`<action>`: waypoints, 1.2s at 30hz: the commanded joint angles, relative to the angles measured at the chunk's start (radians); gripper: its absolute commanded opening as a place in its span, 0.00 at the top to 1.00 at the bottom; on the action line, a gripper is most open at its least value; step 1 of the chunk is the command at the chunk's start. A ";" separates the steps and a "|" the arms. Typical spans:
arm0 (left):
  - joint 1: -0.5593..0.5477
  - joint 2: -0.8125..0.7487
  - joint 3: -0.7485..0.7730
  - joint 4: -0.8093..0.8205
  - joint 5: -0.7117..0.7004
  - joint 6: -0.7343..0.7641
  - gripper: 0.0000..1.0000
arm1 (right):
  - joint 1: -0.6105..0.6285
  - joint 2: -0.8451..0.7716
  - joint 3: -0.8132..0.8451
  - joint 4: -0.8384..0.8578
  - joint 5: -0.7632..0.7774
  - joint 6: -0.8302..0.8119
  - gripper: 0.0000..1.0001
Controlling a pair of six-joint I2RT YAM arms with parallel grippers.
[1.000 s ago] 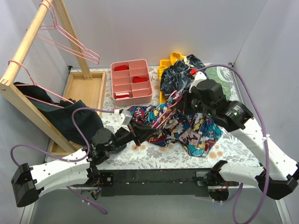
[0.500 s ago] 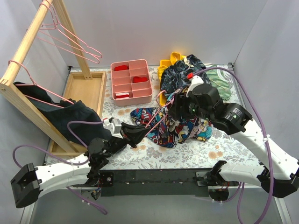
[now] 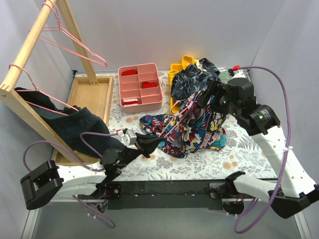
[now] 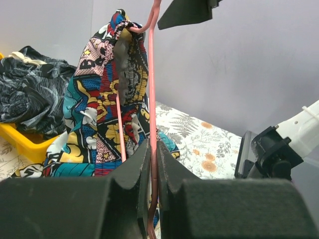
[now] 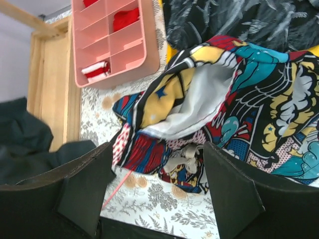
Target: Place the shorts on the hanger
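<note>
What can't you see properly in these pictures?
Left wrist view: the hanger runs off the top edge, so its upper end is cut off.
Top view: the shorts cover most of the hanger's frame.
Top view: the red things in the pink tray are too small to name.

— Colours on the shorts (image 3: 194, 132)?
— Comic-style print: bright blue, red, yellow, white, black. Pink for the wire hanger (image 4: 152, 99).
— And along the far edge of the worktop (image 3: 249, 154)?
— Pink divider tray (image 3: 144, 107), red inside; yellow bin (image 3: 174, 69); navy garment (image 3: 192, 82) with pale leaves. Pale floral print underneath.
</note>
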 commanded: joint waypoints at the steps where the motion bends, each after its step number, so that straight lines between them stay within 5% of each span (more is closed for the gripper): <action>1: -0.026 0.031 0.042 0.080 -0.017 0.054 1.00 | -0.143 0.023 -0.060 0.141 -0.225 0.070 0.20; 6: -0.136 0.171 0.125 0.059 -0.081 0.206 1.00 | -0.203 0.016 -0.260 0.232 -0.317 0.177 0.22; 8: -0.152 0.212 0.163 0.039 -0.083 0.239 1.00 | -0.221 0.017 -0.302 0.238 -0.317 0.177 0.49; 11: -0.179 0.278 0.205 0.048 -0.119 0.301 1.00 | -0.226 0.017 -0.324 0.220 -0.334 0.162 0.55; 13: -0.182 0.324 0.248 0.027 -0.153 0.301 1.00 | -0.240 -0.015 -0.348 0.202 -0.316 0.153 0.86; 15: -0.187 0.327 0.288 -0.080 -0.182 0.255 0.93 | -0.259 -0.039 -0.368 0.180 -0.322 0.133 0.99; 17: -0.187 0.286 0.311 -0.203 -0.222 0.137 0.56 | -0.292 -0.058 -0.405 0.183 -0.345 0.119 0.99; 22: -0.187 0.119 0.303 -0.418 -0.302 -0.067 0.25 | -0.332 -0.070 -0.430 0.209 -0.383 0.107 0.99; 27: -0.184 0.077 0.340 -0.835 -0.472 -0.303 0.24 | -0.336 -0.082 -0.423 0.217 -0.409 0.070 0.99; 36: -0.127 0.405 0.562 -1.172 -0.373 -0.458 0.42 | -0.335 -0.119 -0.437 0.203 -0.403 0.047 0.99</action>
